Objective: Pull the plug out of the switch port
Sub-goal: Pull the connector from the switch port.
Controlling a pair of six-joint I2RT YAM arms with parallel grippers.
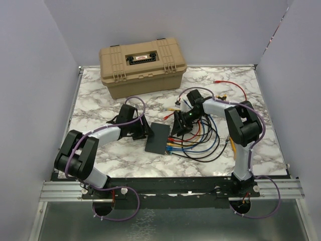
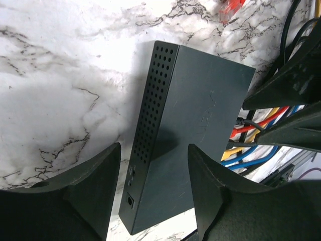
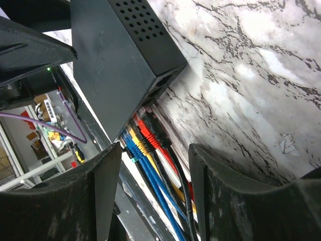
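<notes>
The switch is a flat black box lying on the marble table between my two grippers. Several plugs, red, yellow, blue and black, sit in the row of ports on its right long edge. My left gripper stands open at the switch's left side. In the left wrist view the switch shows its perforated edge between the fingers with a gap to the left one. My right gripper is open just behind the plugs, and their cables run between its fingers without touching them.
A tan toolbox stands at the back of the table. Loops of coloured cable spread right of the switch, under the right arm. A loose red cable lies at the back right. Grey walls close in both sides.
</notes>
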